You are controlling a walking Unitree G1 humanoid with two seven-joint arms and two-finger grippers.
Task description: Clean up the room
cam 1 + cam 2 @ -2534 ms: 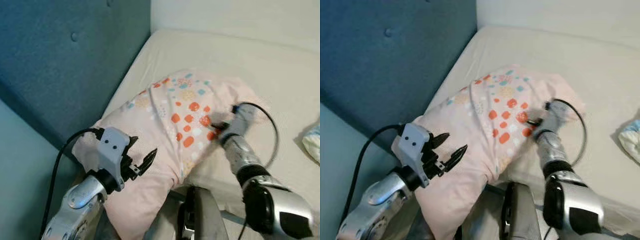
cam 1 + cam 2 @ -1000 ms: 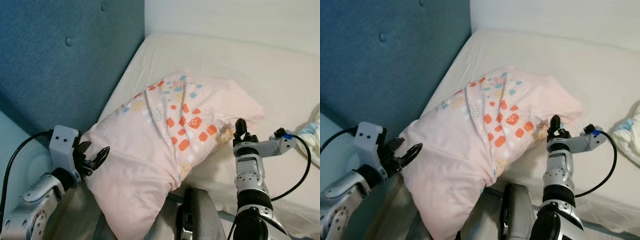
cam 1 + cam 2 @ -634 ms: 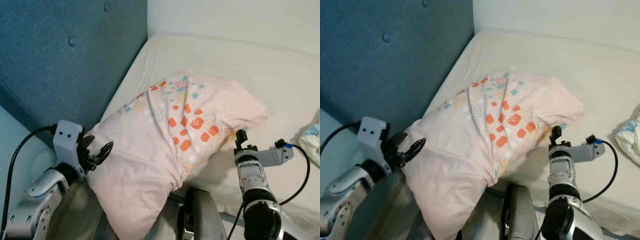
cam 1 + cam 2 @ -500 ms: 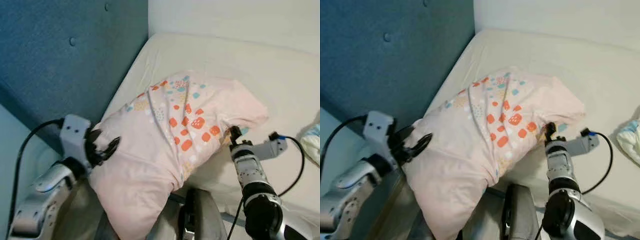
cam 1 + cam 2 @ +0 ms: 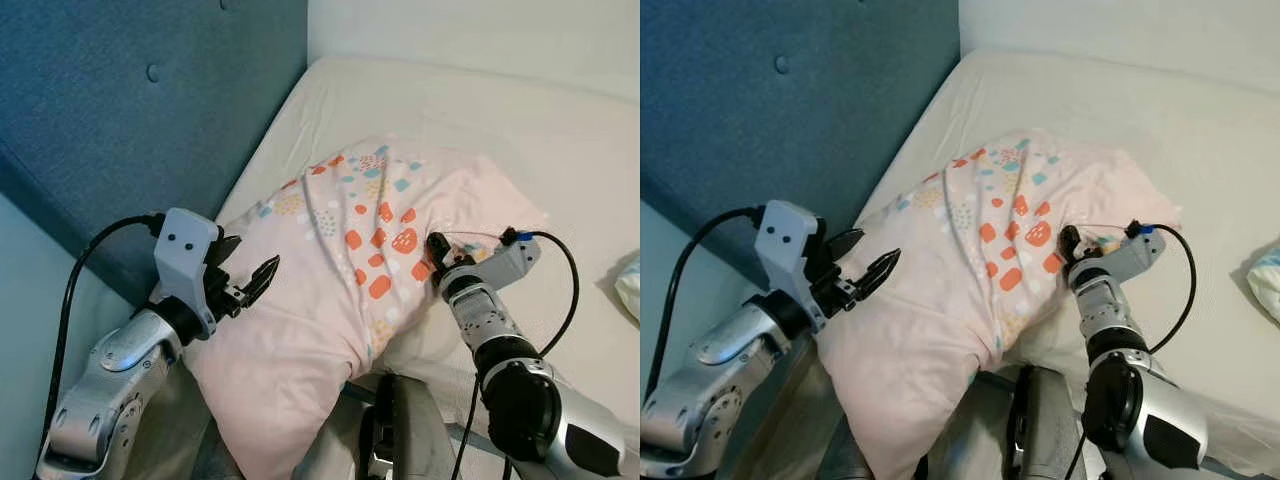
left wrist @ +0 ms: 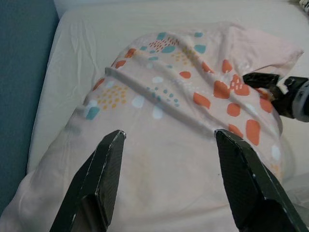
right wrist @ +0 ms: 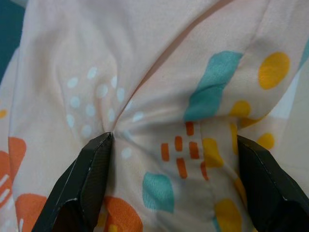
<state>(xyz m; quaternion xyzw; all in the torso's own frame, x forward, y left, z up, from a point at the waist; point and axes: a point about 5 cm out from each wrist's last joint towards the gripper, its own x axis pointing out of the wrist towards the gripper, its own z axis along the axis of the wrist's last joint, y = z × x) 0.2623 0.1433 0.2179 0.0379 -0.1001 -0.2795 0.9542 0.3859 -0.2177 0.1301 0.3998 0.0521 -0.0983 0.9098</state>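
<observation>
A pink pillow point(image 5: 350, 260) with orange, teal and yellow spots lies on the white mattress point(image 5: 480, 110), close to the blue headboard. One end of it hangs over the bed's near edge. My left gripper point(image 5: 245, 283) is open just above that low left end, and the pillow point(image 6: 169, 96) stretches out ahead between its fingers point(image 6: 108, 169). My right gripper point(image 5: 437, 250) is open too. It presses into the pillow's right side, where bunched fabric point(image 7: 169, 121) sits between its spread fingers point(image 7: 91, 174).
The padded blue headboard point(image 5: 130, 110) rises at the left, with a pale wall below it. A white and blue cloth point(image 5: 630, 285) lies at the mattress's right edge. My own dark torso point(image 5: 395, 430) is at the bottom centre.
The left gripper has shifted a little, still over the pillow's low end. The right gripper has turned at the pillow's right side.
</observation>
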